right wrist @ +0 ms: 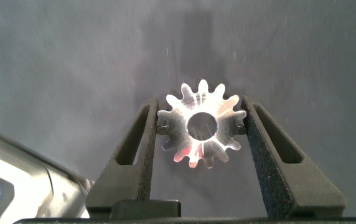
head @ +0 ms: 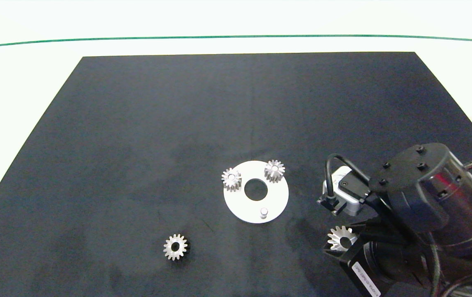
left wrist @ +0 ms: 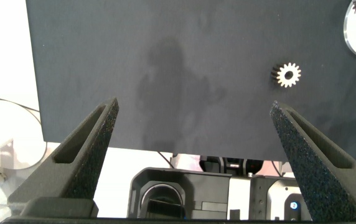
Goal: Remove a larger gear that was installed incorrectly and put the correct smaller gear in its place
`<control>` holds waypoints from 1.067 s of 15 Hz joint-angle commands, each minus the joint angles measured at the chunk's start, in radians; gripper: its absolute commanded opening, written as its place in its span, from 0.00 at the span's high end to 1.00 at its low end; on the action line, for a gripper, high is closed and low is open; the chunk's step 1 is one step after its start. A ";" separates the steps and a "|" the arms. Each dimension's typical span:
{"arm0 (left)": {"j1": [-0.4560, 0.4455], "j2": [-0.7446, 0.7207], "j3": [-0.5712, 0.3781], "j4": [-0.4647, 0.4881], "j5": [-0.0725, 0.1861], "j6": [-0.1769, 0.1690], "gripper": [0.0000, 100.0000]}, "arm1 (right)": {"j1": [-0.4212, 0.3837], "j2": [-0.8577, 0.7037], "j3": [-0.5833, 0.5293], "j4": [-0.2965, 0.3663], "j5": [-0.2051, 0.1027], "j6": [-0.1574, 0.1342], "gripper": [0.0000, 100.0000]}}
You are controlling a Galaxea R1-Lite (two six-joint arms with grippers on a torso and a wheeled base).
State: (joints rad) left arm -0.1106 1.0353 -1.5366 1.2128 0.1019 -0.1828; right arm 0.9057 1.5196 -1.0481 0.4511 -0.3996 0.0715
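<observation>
Your right gripper (right wrist: 200, 127) has its jaws closed on the larger gear (right wrist: 201, 132), pinching it across its teeth, to the right of the white plate (head: 279, 198) and low over the dark surface (head: 236, 115). Set it down there, well apart from the plate, and open only once it rests flat, so it does not roll. The plate carries 2 small gears (head: 232, 178) and 1 bare peg (head: 264, 212), which likely wants the smaller gear (head: 175, 246), lying alone to the plate's left. The right arm reaches in from the right, wrist bent downward. The left gripper (left wrist: 193, 134) waits off the mat's edge, jaws wide apart and empty.
</observation>
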 commanded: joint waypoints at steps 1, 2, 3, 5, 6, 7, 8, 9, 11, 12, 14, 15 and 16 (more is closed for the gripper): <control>0.000 0.002 0.001 0.007 0.001 -0.001 0.00 | -0.004 -0.016 0.103 -0.121 -0.004 -0.001 1.00; 0.000 0.002 0.004 0.007 0.001 -0.001 0.00 | -0.004 -0.013 0.134 -0.175 -0.004 -0.002 1.00; 0.000 0.002 0.006 0.007 0.001 -0.001 0.00 | -0.004 -0.012 0.151 -0.204 -0.002 -0.002 1.00; -0.001 0.003 0.007 0.007 0.001 -0.001 0.00 | -0.007 -0.012 0.175 -0.219 0.001 -0.002 1.00; -0.004 0.003 0.007 0.007 0.001 -0.001 0.00 | -0.013 -0.012 0.183 -0.224 0.001 -0.002 1.00; -0.015 0.003 0.007 0.007 0.001 -0.001 0.00 | -0.018 -0.013 0.192 -0.230 0.002 -0.002 1.00; -0.020 0.003 0.009 0.007 0.001 -0.001 0.00 | -0.019 -0.013 0.198 -0.238 0.002 -0.001 1.00; -0.021 0.003 0.012 0.007 0.001 -0.001 0.00 | -0.030 -0.018 0.226 -0.262 0.002 -0.004 1.00; -0.021 0.003 0.012 0.007 0.001 -0.001 0.00 | -0.048 -0.019 0.255 -0.281 0.011 -0.010 1.00; -0.023 0.003 0.012 0.007 0.001 -0.001 0.00 | -0.053 -0.019 0.257 -0.284 0.013 -0.015 1.00; -0.023 0.003 0.013 0.007 0.001 -0.001 0.00 | -0.056 -0.021 0.270 -0.307 0.016 -0.018 1.00; -0.023 0.003 0.013 0.007 0.001 -0.001 0.00 | -0.065 -0.019 0.280 -0.328 0.019 -0.030 1.00; -0.023 0.003 0.013 0.007 0.001 -0.001 0.00 | -0.079 -0.018 0.292 -0.356 0.030 -0.045 1.00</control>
State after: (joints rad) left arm -0.1332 1.0370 -1.5234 1.2128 0.1019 -0.1823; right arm 0.8370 1.4977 -0.7677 0.0938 -0.3683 0.0268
